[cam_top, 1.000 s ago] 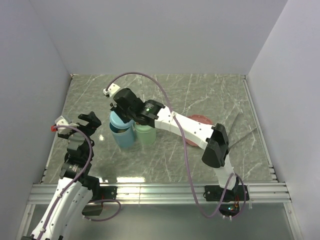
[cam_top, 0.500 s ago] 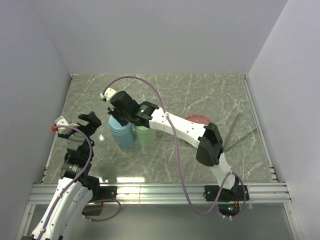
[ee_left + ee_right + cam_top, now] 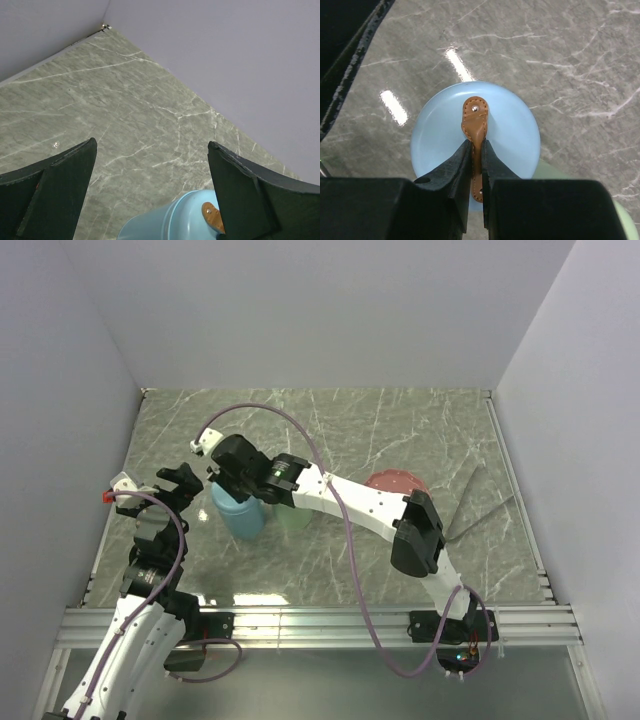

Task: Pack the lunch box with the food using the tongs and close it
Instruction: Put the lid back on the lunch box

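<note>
Pinching strap (image 3: 475, 112) on blue lid (image 3: 510, 135), right end effector (image 3: 476, 145); green container (image 3: 622, 220) cut off; left end effector (image 3: 150, 145) open.

1. Both of them, left arm (image 3: 140, 610) and right arm (image 3: 360, 502), are white shells with chunky black joints.
2. A purple-ish cable (image 3: 250, 406) hangs loose over the right one, and there's a matching cable on the left.
3. The left wrist has a white camera mount (image 3: 120, 483) with a little red bit.
4. The left fingers (image 3: 55, 195) and right fingers (image 3: 452, 170) are matte black wedges.
</note>
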Controlling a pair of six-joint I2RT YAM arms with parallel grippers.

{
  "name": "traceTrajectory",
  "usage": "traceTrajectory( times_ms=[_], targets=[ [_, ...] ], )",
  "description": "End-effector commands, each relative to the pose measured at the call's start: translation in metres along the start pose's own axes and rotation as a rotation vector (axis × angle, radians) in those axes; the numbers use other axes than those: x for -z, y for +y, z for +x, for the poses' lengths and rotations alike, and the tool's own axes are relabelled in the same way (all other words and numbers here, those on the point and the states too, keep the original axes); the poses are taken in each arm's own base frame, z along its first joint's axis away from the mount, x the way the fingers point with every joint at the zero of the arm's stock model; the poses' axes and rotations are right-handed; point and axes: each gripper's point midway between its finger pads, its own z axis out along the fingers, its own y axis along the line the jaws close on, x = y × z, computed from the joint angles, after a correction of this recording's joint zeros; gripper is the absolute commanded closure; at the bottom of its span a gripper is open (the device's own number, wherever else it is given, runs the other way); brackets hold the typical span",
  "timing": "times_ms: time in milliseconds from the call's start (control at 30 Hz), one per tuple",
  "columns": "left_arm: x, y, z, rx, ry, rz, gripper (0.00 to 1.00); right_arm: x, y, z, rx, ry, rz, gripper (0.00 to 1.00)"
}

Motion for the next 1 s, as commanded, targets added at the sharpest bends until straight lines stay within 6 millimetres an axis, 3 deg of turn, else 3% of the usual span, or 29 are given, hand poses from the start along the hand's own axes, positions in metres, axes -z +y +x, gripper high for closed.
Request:
traceTrajectory(
  times_ms=[0,367,700,967],
  targets=[
    [-0.001,-0.006,-0.005,0.028,-0.017,0.023,0.01,0.010,0.004,-0.020,0.003,-0.067,-0.007,1.00],
    [0.000,-0.007,-0.005,0.034,-0.015,0.030,0.00,-0.001,0.010,-0.005,0.020,-0.037,0.001,1.00],
    [0.003,-0.013,0.011,0.084,0.029,0.091,0.01,0.002,0.012,0.003,0.019,-0.046,0.019,1.00],
    [0.001,-0.008,0.032,0.088,0.077,0.080,0.01,-0.008,0.020,0.014,0.027,-0.018,-0.008,0.99]
  ],
)
